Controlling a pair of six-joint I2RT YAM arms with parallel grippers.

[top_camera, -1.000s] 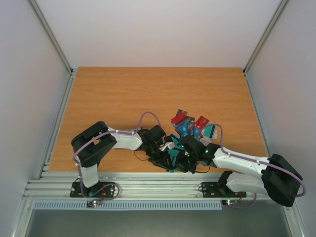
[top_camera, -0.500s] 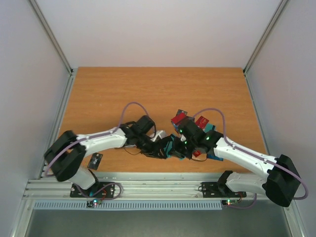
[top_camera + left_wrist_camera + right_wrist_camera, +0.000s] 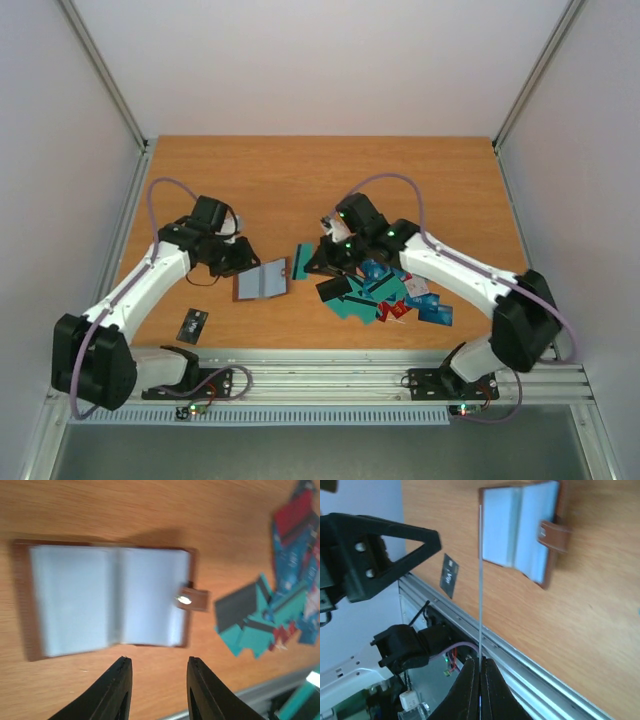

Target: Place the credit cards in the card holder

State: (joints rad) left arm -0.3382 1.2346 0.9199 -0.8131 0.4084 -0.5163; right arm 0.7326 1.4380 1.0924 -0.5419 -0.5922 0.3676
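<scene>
The brown card holder (image 3: 262, 282) lies open on the table, its pale grey pockets up and its snap strap to the right (image 3: 110, 597). My left gripper (image 3: 243, 262) hovers just beside its left edge, open with nothing between the fingers (image 3: 157, 659). My right gripper (image 3: 312, 262) is shut on a teal credit card (image 3: 299, 262). That card shows edge-on as a thin line (image 3: 480, 580), just right of the holder (image 3: 520, 527). The other credit cards (image 3: 385, 295) lie in a loose pile right of centre (image 3: 280, 610).
A lone black card (image 3: 192, 325) lies near the table's front edge at the left (image 3: 450, 575). The metal rail (image 3: 320, 365) runs along the near edge. Bare wooden table (image 3: 300, 180) stretches behind both arms.
Both grippers have left the card pile near the front edge. The left arm swung far left, and the holder now lies open. The right gripper moved left toward it with a card.
</scene>
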